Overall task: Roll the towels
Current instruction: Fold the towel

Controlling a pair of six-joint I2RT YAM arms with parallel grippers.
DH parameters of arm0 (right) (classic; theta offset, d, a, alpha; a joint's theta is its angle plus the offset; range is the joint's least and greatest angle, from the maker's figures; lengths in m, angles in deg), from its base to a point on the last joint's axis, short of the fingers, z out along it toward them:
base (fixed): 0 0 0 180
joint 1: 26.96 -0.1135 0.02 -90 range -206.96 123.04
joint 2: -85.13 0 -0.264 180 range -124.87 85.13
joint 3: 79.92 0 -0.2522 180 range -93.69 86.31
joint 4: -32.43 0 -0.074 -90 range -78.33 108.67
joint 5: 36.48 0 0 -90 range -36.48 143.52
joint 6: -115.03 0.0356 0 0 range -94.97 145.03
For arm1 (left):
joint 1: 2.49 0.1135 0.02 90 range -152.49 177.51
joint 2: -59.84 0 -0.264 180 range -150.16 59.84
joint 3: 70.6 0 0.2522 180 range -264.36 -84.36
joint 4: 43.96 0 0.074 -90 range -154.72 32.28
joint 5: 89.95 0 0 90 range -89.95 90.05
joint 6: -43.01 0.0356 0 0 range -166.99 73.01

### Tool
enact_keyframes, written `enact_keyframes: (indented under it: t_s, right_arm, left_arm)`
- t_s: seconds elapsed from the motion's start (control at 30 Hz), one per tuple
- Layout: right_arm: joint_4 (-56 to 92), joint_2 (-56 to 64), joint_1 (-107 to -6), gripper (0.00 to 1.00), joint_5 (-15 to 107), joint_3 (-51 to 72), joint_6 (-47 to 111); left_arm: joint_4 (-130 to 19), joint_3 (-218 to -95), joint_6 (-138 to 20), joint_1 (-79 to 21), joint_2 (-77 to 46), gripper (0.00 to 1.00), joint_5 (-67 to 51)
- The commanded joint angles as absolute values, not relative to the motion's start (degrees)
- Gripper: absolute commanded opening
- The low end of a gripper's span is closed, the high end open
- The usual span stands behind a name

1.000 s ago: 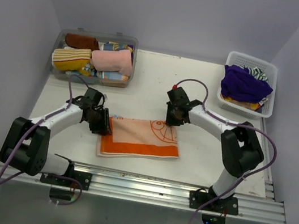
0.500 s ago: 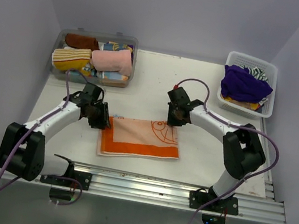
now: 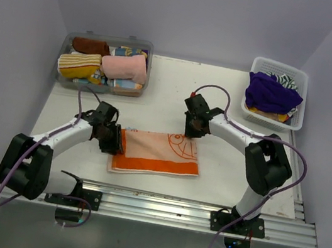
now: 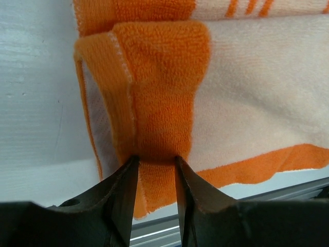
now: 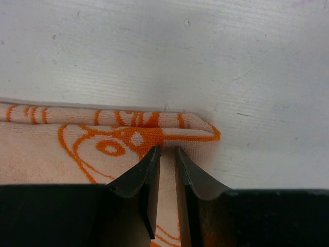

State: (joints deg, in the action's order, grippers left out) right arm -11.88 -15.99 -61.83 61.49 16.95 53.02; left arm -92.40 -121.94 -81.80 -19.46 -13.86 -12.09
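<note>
Top view: the table carried a clear tub at far left and a white basket at far right. The tub held several rolled towels, pink and striped yellow among them; those looked finished. The basket held a purple towel heaped over others, none rolled, so a fair share was left.

Between the arms, near the front edge, the orange towel lay flat, not yet rolled; it was only folded double. The left gripper was part open over the towel's left edge. At the far right corner sat the right gripper, jaws nearly together. The wrist view was too tight to say whether cloth was nipped, possibly the folded edge. Judged: this roll barely begun.
</note>
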Motion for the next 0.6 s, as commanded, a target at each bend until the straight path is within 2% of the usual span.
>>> enact_keyframes:
  t_s: [0.0,0.33,0.47,0.57]
  right_arm:
    - [-11.5,-17.6,-61.8,0.22,62.2,18.7,52.6]
    - [-10.1,-6.1,-64.1,0.21,62.7,36.5,62.6]
    - [-11.7,0.7,-69.8,0.22,63.4,41.7,67.5]
    - [-15.6,4.4,-74.4,0.22,64.0,42.1,69.9]
  left_arm:
    - [-90.0,-122.7,-82.0,-19.6,-17.9,0.39,-9.8]
    - [-90.8,-133.4,-77.8,-18.4,-27.6,0.39,-3.9]
    - [-90.6,-140.5,-75.2,-18.1,-34.1,0.4,-4.2]
    - [-91.9,-147.2,-74.9,-18.6,-37.9,0.36,-5.0]
